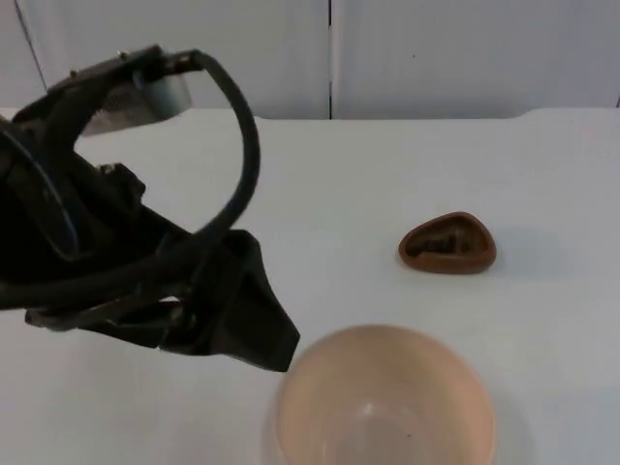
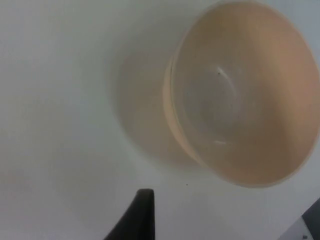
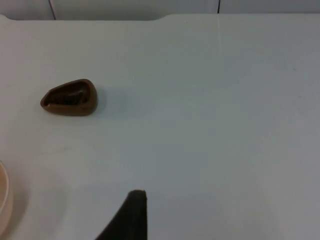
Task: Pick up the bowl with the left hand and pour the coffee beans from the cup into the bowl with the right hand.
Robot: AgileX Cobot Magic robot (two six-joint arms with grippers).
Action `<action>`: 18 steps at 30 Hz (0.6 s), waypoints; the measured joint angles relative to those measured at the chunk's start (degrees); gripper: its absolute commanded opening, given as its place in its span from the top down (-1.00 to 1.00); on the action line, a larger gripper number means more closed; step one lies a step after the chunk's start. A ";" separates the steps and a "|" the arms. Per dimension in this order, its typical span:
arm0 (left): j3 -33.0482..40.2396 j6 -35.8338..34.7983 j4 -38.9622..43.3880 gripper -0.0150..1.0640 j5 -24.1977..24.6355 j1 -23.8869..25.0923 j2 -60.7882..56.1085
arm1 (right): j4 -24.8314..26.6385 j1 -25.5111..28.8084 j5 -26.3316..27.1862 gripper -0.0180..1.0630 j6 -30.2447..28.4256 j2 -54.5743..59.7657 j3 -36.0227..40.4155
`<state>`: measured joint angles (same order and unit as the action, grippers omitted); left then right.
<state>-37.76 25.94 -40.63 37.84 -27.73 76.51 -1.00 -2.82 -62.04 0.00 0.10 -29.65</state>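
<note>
- While the left arm reaches in from the upper left of the top view, its left hand [image 1: 257,334] hangs well above the table [image 1: 387,165], angled down toward the lower middle of the frame.
- Whether the left hand is spread or closed I cannot tell; one black fingertip [image 2: 142,210] shows in the left wrist view, apart from the bowl's rim.
- At the lower edge of the top view, just right of the left hand's tip, stands the bowl [image 1: 386,402], peach-coloured, upright, its hollow bare apart from a tiny dark speck.
- Seen from the left wrist, the bowl [image 2: 240,95] sits just beyond the fingertip, with bare table between them.
- At the middle right of the top view lies the cup [image 1: 448,244], small, brown and rounded-triangular, holding dark coffee beans [image 1: 441,242], well apart from the bowl.
- Open white table surrounds the cup on all sides, up to the grey partition wall [image 1: 436,48] at the top of the frame.
- Of the right hand [image 3: 131,215], one dark fingertip shows in the right wrist view, with the cup [image 3: 69,97] well away; the hand is empty, but whether it is open or closed cannot be told.
</note>
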 measured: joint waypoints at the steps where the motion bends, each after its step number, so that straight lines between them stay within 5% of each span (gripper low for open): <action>1: 0.00 0.00 0.00 -0.85 0.00 0.00 0.00 | 0.00 0.00 0.00 -0.98 0.00 0.00 0.00; 18: 0.00 -0.79 -2.42 -0.85 -5.67 0.00 11.91 | 0.00 0.00 0.00 -0.98 0.48 0.00 0.00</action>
<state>-37.76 25.15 -43.05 32.17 -27.73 88.42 -1.00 -2.82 -62.04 0.48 0.10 -29.65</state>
